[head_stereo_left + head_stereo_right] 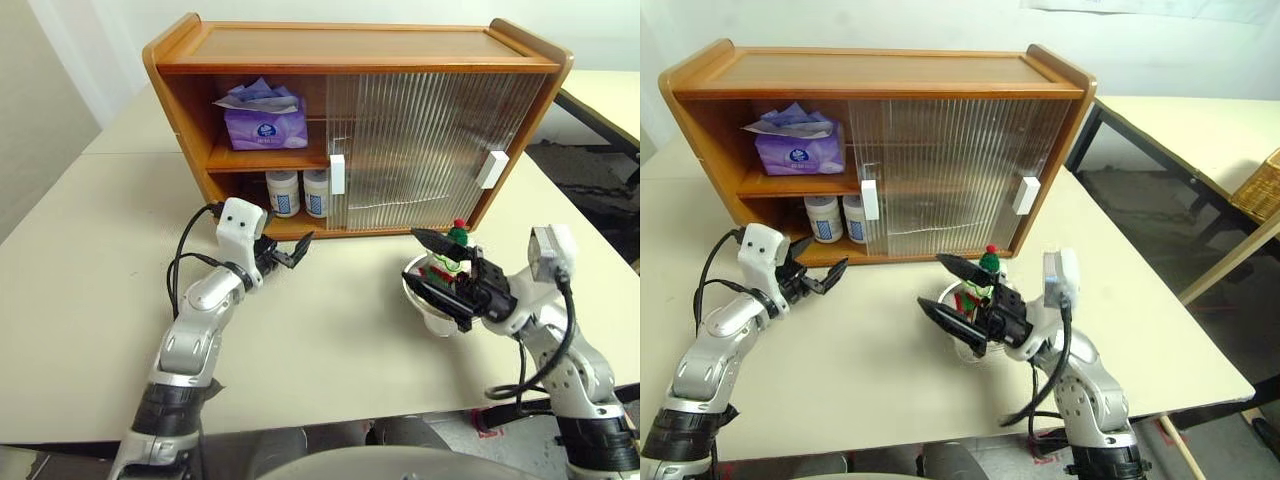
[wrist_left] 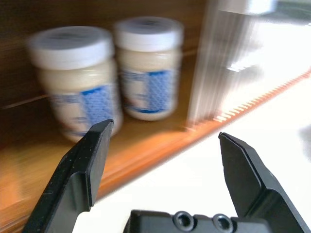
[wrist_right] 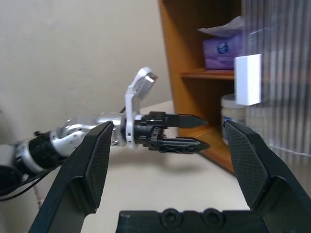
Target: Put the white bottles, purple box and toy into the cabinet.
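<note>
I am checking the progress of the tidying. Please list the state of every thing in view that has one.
Wooden cabinet: left side open, ribbed sliding doors over the right.
Lavender tissue pack: on upper shelf.
Two white lidded jars: upright, side by side on lower shelf.
Plush toy: in white bowl on table.
Left gripper: open, empty.
Right gripper: open, empty.

Left pincer and right pincer gape empty

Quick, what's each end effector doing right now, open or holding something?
Left end effector: open, holding nothing.
Right end effector: open, holding nothing.
</note>
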Robot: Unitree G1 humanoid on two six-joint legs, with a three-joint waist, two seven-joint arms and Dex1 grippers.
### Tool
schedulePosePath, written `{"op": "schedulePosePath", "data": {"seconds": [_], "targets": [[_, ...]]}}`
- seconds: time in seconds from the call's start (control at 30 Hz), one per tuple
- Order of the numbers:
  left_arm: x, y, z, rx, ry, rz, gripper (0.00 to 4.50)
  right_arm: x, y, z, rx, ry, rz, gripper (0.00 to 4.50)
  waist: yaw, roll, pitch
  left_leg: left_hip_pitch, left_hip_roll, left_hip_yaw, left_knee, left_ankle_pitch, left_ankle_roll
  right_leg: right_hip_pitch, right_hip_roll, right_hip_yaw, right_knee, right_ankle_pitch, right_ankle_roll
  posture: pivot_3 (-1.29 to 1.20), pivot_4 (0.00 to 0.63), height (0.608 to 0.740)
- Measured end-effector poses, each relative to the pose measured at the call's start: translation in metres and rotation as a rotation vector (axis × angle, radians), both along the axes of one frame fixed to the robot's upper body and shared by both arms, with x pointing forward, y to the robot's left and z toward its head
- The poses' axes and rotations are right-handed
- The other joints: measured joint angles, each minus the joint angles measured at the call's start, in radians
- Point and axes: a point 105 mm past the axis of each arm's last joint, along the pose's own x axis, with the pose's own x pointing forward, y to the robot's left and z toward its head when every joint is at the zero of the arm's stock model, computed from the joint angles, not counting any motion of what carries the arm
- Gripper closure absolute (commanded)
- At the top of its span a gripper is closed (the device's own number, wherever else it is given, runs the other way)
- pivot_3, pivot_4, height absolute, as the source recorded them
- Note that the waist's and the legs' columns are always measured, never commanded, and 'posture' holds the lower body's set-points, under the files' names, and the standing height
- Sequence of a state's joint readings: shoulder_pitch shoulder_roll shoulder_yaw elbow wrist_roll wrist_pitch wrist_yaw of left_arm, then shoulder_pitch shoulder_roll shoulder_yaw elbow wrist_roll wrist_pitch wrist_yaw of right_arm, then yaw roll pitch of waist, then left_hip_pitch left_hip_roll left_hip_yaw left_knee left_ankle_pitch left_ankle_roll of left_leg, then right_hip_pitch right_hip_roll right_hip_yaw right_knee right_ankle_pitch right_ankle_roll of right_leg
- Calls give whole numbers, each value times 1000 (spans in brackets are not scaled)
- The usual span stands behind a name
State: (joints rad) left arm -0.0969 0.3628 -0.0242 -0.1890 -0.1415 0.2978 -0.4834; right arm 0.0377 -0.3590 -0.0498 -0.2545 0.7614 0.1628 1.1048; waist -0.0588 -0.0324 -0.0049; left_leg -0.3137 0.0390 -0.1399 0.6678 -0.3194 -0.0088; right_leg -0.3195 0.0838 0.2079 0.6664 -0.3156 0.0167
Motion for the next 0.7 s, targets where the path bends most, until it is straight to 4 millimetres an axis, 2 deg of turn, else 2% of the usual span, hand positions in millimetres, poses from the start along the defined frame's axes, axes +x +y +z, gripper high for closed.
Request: {"op": "schedulePosePath", "data": {"seconds": [0.2,0.3,0.33,0.37,0.43,0.5,0.63,0.7], "targets": [[-14,-31,32,-158,-88,-206,14,5,-8,-1,-7,-100,-95,0,-1,0,0,1,0,0,1,-2,4,0,0,0,0,1,-1,-104,0,740],[-15,-40,49,-203,-133,-274,14,5,-9,-2,2,-103,-109,0,-1,0,-1,1,0,0,1,-2,4,1,0,0,1,1,-1,-105,0,740],[-16,-43,52,-199,-142,-299,439,4,-10,-3,2,-98,-111,0,-1,1,-1,1,0,0,1,-2,4,1,0,0,1,2,0,-104,0,740],[-17,-46,53,-194,-145,-317,624,4,-10,-4,2,-94,-113,0,-1,1,-1,1,0,0,1,-2,4,1,0,0,1,2,0,-104,0,740],[-22,-56,50,-185,-135,-371,1285,4,-9,-4,6,-87,-118,0,-1,1,-1,0,0,0,2,-2,4,1,0,0,0,2,1,-104,0,740],[-24,-65,49,-170,-141,-412,2077,4,-6,-2,12,-85,-117,0,-1,1,-1,1,0,0,2,-2,4,1,0,0,0,3,2,-105,0,740],[-17,-86,65,-159,-218,-464,3482,2,5,5,19,-74,-89,0,0,1,-1,1,0,0,4,-2,5,2,0,0,0,5,6,-106,0,740],[-15,-93,66,-135,-232,-482,4219,3,7,6,19,-68,-85,0,-1,1,-1,1,0,0,5,-2,5,2,0,0,0,5,7,-108,0,740]]}}
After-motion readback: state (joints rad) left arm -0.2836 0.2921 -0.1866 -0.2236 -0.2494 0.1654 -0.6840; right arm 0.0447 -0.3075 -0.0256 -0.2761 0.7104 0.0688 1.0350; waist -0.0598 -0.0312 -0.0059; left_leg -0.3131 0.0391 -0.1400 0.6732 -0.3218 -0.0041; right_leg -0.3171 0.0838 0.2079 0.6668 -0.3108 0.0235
